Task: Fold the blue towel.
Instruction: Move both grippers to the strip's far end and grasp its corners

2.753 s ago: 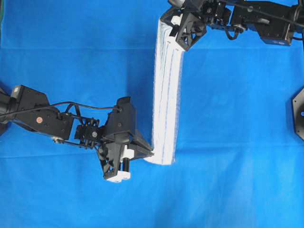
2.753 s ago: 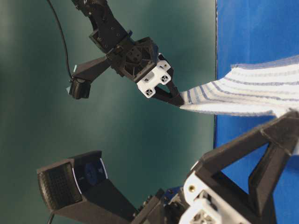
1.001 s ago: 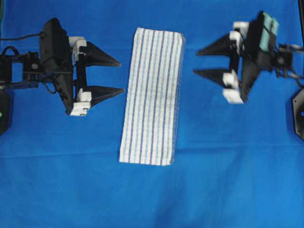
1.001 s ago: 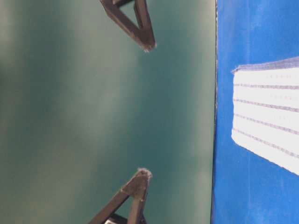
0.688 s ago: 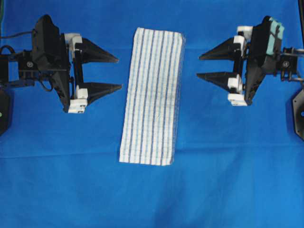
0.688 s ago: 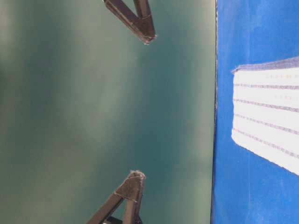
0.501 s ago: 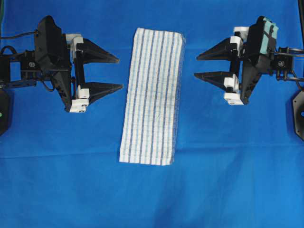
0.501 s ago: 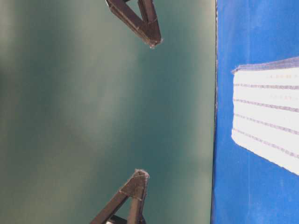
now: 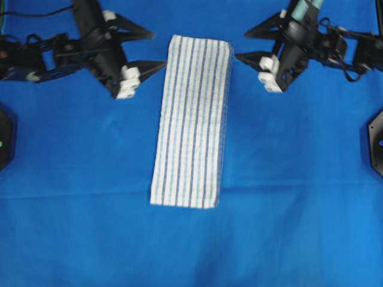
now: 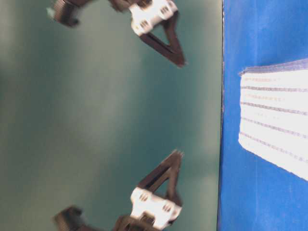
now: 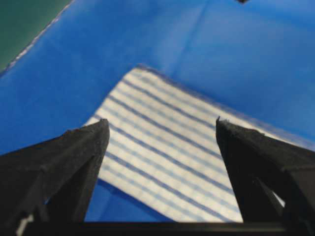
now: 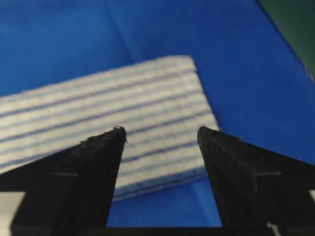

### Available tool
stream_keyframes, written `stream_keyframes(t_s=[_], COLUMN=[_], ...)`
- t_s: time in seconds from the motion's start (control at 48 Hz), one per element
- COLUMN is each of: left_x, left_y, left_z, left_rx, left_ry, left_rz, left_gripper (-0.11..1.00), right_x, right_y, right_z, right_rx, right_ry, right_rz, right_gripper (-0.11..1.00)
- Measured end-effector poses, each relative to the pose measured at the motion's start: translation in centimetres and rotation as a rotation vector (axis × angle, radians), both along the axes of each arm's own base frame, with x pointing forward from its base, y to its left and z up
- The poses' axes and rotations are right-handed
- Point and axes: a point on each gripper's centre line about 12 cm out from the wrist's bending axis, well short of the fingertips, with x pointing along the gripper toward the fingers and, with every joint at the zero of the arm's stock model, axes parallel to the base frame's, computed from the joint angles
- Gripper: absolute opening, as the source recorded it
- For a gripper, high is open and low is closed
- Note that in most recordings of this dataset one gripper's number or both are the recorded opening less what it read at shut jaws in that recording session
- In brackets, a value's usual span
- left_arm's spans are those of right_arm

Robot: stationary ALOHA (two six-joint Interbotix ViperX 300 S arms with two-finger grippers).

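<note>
**Towel laid out long, both grippers lining up at the far end**

Blue towel (image 9: 191,121) — white weave, thin dark-blue stripes, a faint check — lies flat in the middle of the blue tablecloth (image 9: 299,227), already doubled into a long narrow strip running top to bottom in the overhead view. We see layered edges along its right side, so several plies are stacked there.

Our left gripper (image 9: 146,49) sits just beside the strip's upper left corner, jaws spread wide and empty. Our right gripper (image 9: 242,43) mirrors it off the upper right corner, also wide and holding nothing. From the table-level view both sets of fingers hang above the surface, not down on it. Each wrist camera looks between open jaws onto the towel's short end.

How will it handle? We judge it light, soft and floppy — no stiffness to carry its own shape, so a lifted end will sag and drag the rest. The weave looks grippy rather than slick, and nothing here is fragile. The sensible hold, to our eye, is the two upper corners, one per gripper, pinching through every ply so the layers do not slide apart. Then that short end can travel toward the near end to halve the strip.
</note>
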Motion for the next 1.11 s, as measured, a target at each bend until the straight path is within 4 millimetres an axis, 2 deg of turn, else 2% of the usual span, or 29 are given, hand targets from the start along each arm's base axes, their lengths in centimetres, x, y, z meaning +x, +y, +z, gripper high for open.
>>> stream_keyframes(t_s=[0.229,0.417,0.563,0.667,0.876,0.98,1.043,1.105], left_x=[2.4,3.3,3.6,3.8,3.8,3.8,3.8,3.8], left_y=[3.8,6.5,7.8,8.0,8.0,8.0,8.0,7.8], left_z=[-4.0,-7.3,-9.5,-10.3,-10.5,-10.6,-10.9,-11.3], left_rx=[-0.032,-0.057,-0.076,-0.081,-0.084,-0.083,-0.086,-0.088], left_ry=[0.08,0.138,0.171,0.184,0.19,0.192,0.197,0.204], left_rz=[0.068,0.116,0.141,0.143,0.143,0.142,0.14,0.138], left_gripper=[0.88,0.88,0.88,0.87,0.83,0.69,0.55,0.39], right_x=[1.2,1.9,1.9,2.0,2.1,2.2,2.3,2.4], right_y=[-3.0,-4.7,-5.7,-6.0,-6.1,-6.0,-5.9,-5.6], right_z=[-4.5,-7.3,-9.4,-10.1,-10.1,-10.2,-10.1,-10.1], right_rx=[0.077,0.109,0.136,0.144,0.143,0.144,0.141,0.137], right_ry=[0.088,0.118,0.148,0.159,0.158,0.16,0.16,0.162], right_rz=[-0.079,-0.117,-0.144,-0.15,-0.15,-0.147,-0.142,-0.13], right_gripper=[0.67,0.67,0.67,0.67,0.64,0.53,0.37,0.17])
